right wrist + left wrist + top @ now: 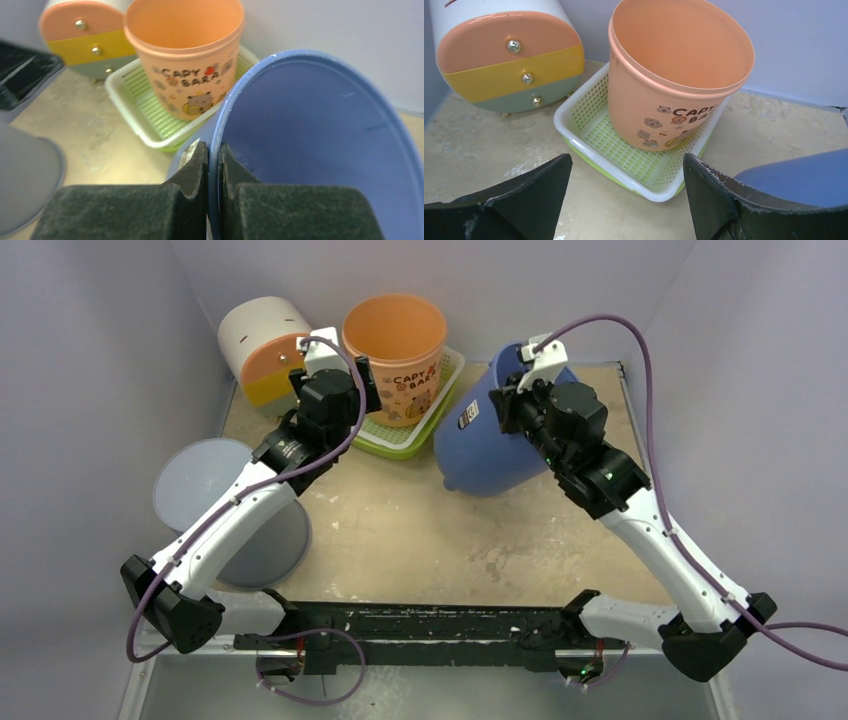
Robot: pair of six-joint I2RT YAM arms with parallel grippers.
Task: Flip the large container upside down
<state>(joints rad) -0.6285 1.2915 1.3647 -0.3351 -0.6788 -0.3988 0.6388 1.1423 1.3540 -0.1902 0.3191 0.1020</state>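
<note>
The large blue container (490,445) stands tilted on the table's right half, its base low toward the middle and its open mouth turned up and to the right. My right gripper (512,405) is shut on its rim, one finger inside and one outside, as the right wrist view shows (214,150), with the blue inner wall (325,140) to the right. My left gripper (362,380) is open and empty, hovering just in front of the green basket (624,150); its midpoint shows in the left wrist view (626,162). A blue edge of the container (804,175) shows at lower right there.
An orange "Capy Bara" cup (395,340) stands upright in the green-and-white basket (400,435) at the back centre. A white drawer unit (262,345) with orange, yellow and green drawers lies at back left. A grey round container (200,480) sits at the left, under the left arm.
</note>
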